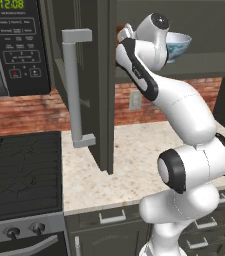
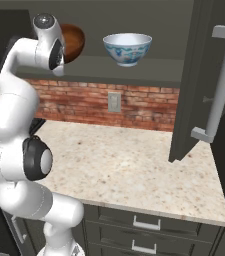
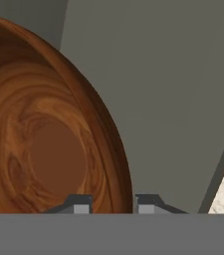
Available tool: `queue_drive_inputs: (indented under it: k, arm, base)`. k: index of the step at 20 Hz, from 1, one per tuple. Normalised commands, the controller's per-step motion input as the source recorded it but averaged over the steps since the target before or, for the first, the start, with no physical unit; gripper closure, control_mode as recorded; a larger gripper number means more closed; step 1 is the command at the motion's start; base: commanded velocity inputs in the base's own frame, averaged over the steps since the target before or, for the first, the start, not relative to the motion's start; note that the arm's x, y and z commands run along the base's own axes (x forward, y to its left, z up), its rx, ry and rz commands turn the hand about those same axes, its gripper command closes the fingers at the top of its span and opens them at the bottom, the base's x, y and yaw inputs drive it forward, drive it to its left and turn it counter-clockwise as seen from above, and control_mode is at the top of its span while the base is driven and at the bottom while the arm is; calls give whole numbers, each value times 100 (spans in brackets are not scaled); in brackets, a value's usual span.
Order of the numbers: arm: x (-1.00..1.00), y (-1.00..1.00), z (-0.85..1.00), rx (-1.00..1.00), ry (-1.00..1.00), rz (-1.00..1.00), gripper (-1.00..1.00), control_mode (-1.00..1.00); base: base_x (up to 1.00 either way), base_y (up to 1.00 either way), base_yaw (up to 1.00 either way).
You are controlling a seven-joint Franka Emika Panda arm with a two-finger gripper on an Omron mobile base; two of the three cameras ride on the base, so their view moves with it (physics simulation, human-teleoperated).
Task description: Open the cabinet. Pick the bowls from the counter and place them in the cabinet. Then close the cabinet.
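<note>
Both doors of the cabinet stand open, the left door swung out over the counter. In the hand view my gripper is shut on the rim of the brown wooden bowl, one fingertip inside it and one outside. From the right base view that brown bowl hangs tilted at the left end of the cabinet shelf, half hidden behind my wrist. The white bowl with its blue pattern sits upright on the same shelf to the right, apart from the brown one. My arm partly covers the white bowl in the left base view.
A black microwave hangs left of the cabinet above the black stovetop. The left door's bar handle and the right door's handle jut out over the counter. Drawers run below its edge. A brick backsplash closes the back.
</note>
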Motion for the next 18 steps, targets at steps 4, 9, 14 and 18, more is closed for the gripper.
queue_drive_inputs:
  k: [4, 9, 14, 18]
  arm:
    - [2, 0, 2, 9, 1, 0, 100, -100]
    - [0, 0, -2, 0, 0, 0, 100, -100]
    - [1, 0, 0, 0, 7, 0, 100, -100]
    - [9, 0, 0, 0, 7, 0, 100, -100]
  base:
    - [0, 0, 0]
    - [0, 0, 0]
    - [0, 0, 0]
    - [0, 0, 0]
